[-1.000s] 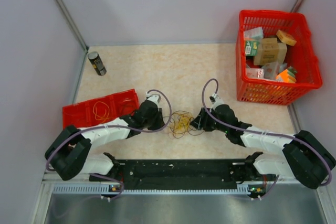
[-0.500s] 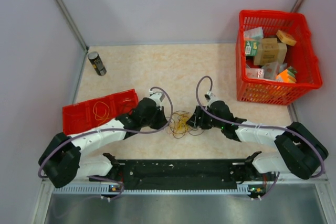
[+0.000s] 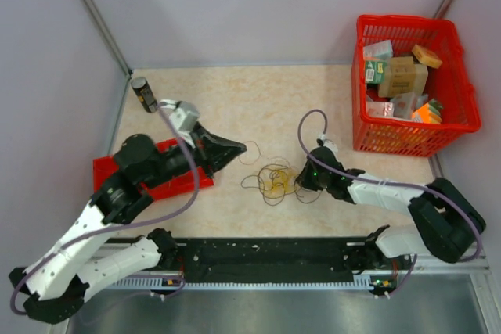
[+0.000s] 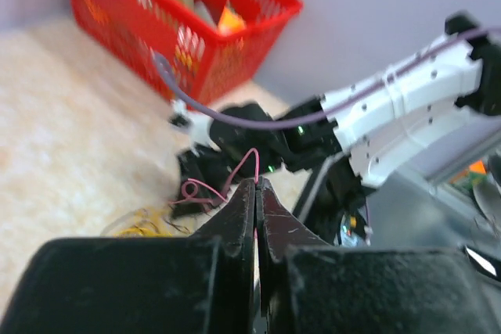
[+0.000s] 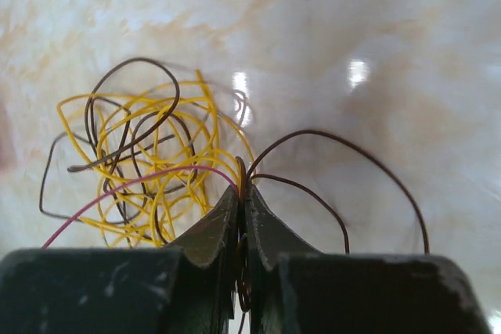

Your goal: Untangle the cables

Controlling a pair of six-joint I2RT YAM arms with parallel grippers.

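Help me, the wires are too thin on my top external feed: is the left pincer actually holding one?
Observer: Yes. The left wrist view shows the left pincer shut on a thin pink wire.
Operator: And the right one?
Observer: The right pincer is shut on a dark brown wire.
Operator: The rest of the tangle?
Observer: Yellow loops lie on the table just beyond that pincer.

Cables [image 3: 274, 181] lie mid-table, toward the near edge. Left gripper [image 3: 240, 147] is left of them and a little farther back. Right gripper [image 3: 300, 183] touches their right side. Tray [image 3: 106, 174] lies by the left edge, partly under the left arm. Can [image 3: 144, 94] stands in the far left corner. Basket [image 3: 391, 142] sits in the far right corner with boxes [image 3: 403, 76] in it.
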